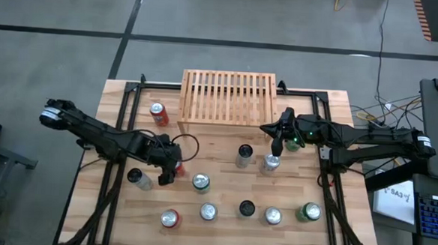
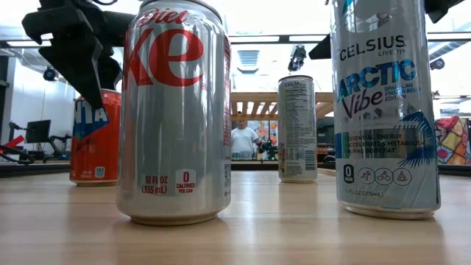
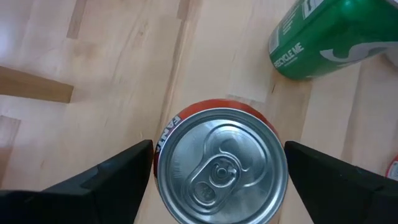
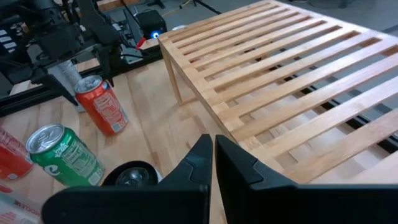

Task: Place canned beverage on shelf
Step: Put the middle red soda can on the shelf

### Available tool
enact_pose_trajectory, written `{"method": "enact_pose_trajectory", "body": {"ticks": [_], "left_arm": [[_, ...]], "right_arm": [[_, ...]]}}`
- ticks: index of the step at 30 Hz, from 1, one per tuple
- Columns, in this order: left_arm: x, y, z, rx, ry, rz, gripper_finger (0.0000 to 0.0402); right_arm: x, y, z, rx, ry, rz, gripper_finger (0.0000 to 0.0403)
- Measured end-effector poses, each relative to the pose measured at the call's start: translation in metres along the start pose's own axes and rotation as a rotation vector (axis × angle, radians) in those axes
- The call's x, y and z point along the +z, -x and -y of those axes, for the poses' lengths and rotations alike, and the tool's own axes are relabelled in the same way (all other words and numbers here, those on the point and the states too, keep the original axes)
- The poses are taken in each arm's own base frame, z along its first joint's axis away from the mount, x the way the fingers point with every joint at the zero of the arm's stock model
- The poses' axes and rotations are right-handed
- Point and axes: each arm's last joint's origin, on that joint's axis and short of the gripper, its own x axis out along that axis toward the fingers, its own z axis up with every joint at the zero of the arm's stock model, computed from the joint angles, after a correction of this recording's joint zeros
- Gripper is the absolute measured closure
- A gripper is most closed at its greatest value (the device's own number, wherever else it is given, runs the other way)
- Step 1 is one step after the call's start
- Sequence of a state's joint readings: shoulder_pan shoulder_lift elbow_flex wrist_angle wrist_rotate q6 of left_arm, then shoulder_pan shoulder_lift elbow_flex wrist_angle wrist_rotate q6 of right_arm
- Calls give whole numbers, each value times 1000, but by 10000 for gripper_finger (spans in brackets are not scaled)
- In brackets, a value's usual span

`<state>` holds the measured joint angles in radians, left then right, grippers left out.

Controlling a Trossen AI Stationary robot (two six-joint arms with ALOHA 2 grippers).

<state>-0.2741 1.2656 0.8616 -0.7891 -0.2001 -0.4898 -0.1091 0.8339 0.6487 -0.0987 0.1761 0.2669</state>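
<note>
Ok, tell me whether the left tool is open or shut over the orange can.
Open. In the left wrist view its two fingers stand wide on either side of the upright orange can, with no clear gap showing.

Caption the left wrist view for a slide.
Left gripper open, its fingers either side of an upright orange soda can, with a green can standing on the wooden table.

We see two slim, matte black jointed arms. The left arm ends in a pale grey cap at the frame's left edge, and a thin black cable loops beside its wrist. The right arm shows a small green light near its wrist, its flat black fingers tapering to wedges.
</note>
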Motion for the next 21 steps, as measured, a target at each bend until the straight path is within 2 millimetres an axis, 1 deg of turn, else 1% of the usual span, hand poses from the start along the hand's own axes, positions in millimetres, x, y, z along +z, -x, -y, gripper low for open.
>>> {"method": "enact_pose_trajectory", "body": {"ticks": [7,15,17,21], "left_arm": [[0,-1,2,1,0,-2,114],[-1,2,2,-3,7,-5,115],[1,7,2,-3,4,-13,115],[11,26,3,-7,3,5,115]], "right_arm": [[0,0,0,0,-3,-2,394],[0,0,0,0,-3,-2,394],[0,0,0,-1,-3,-2,394],[0,0,0,0,-3,-2,394]]}}
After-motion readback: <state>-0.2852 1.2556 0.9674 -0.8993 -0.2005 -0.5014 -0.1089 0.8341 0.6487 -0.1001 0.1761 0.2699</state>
